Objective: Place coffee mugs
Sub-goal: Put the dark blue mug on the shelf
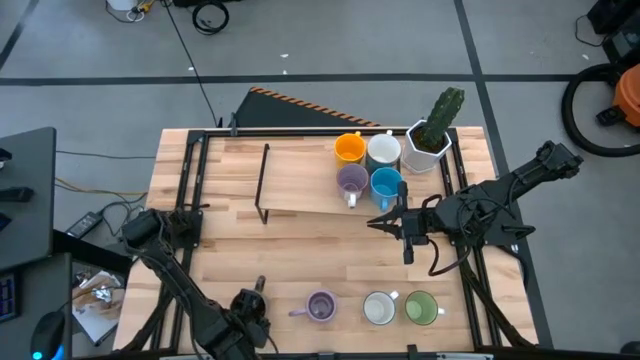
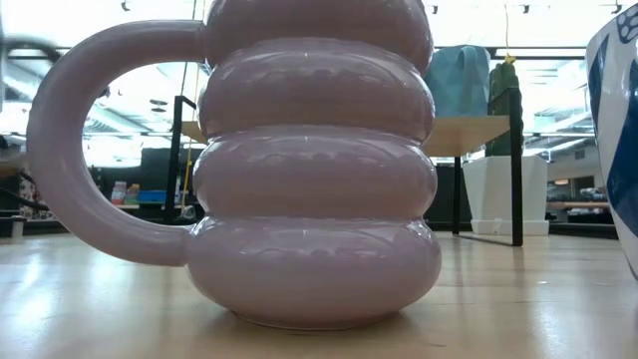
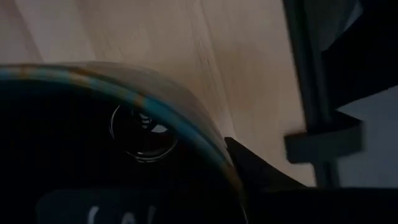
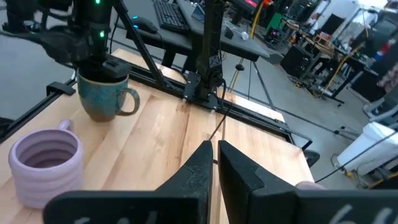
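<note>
High view: eight coffee mugs (image 1: 382, 152).

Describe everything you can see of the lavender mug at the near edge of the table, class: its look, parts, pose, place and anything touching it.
The lavender mug looks like glossy glazed ceramic, its body built from stacked rounded rings, with a big looped handle to one side. It stands upright, mouth up, on the wooden table in the near row, beside a white mug. It appears empty. Only the table touches it.
</note>
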Motion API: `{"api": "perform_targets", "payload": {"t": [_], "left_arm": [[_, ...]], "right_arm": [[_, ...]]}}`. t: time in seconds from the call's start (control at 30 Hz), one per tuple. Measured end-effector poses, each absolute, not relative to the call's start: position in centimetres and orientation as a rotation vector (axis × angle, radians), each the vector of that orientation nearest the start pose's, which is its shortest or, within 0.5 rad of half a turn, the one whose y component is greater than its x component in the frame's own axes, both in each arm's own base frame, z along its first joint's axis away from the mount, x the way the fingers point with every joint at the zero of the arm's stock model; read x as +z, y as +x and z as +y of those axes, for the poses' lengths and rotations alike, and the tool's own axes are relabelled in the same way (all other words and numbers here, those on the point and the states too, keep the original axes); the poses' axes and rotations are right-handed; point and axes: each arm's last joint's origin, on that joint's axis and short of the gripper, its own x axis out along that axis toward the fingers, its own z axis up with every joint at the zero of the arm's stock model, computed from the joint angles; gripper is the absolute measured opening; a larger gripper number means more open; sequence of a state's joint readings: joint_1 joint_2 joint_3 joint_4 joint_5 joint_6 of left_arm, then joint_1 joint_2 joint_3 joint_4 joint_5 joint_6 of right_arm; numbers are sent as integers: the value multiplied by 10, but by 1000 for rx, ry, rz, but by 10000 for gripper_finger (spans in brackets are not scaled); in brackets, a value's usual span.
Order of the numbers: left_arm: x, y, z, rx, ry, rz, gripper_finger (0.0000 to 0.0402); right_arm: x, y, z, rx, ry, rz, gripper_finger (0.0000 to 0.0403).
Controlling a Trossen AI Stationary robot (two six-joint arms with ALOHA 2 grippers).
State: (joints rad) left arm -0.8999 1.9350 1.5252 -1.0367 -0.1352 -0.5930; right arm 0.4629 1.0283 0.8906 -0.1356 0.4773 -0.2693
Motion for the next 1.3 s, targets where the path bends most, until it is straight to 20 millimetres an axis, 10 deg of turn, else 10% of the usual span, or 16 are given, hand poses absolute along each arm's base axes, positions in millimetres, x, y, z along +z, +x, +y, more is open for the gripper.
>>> {"api": "perform_targets", "payload": {"t": [0.43, 0.87, 1.3], "left_arm": [[295, 245, -234, -114, 49, 1270, 38], [313, 220, -231, -305, 472, 1179, 38], [346, 264, -180, -219, 224, 1174, 38]], "right_arm": [[331, 204, 86, -39, -290, 247, 32], [337, 181, 75, -58, -184, 282, 32], [329, 189, 79, -64, -168, 322, 32]]}}
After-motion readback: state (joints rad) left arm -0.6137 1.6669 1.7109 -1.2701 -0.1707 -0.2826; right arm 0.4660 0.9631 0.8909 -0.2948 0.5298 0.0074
